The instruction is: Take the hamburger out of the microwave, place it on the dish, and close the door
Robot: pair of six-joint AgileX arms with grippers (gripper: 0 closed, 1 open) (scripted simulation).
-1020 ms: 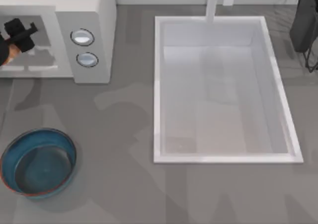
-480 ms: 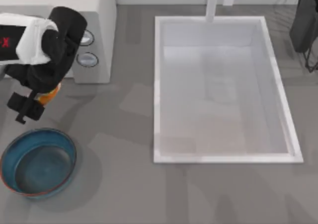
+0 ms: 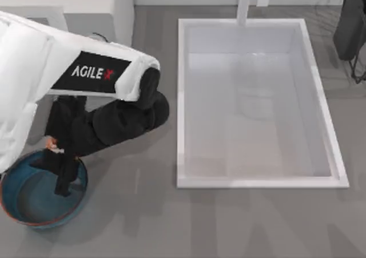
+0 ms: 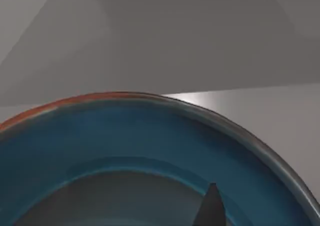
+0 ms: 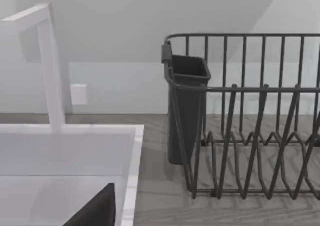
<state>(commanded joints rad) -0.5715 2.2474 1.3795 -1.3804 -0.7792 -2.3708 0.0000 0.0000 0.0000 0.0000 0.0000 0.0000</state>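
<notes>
Left end effector (image 3: 62,175) hangs over the dish (image 3: 23,212) at its upper rim; whether its fingers grip cannot be told. An orange-tan sliver, probably the hamburger (image 3: 50,144), sits at the wrist side. Dish directly below on the tabletop (image 3: 143,223); right arm parked far right.

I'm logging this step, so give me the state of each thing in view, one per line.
Left gripper: over the dish, holding the hamburger.
Hamburger: a tan sliver at the gripper, not yet on the dish.
Dish: upright on the table's left front, nothing lying in it.
Microwave: mostly hidden by the left arm; door state cannot be told.
Sink: empty.
Rack: empty.
</notes>
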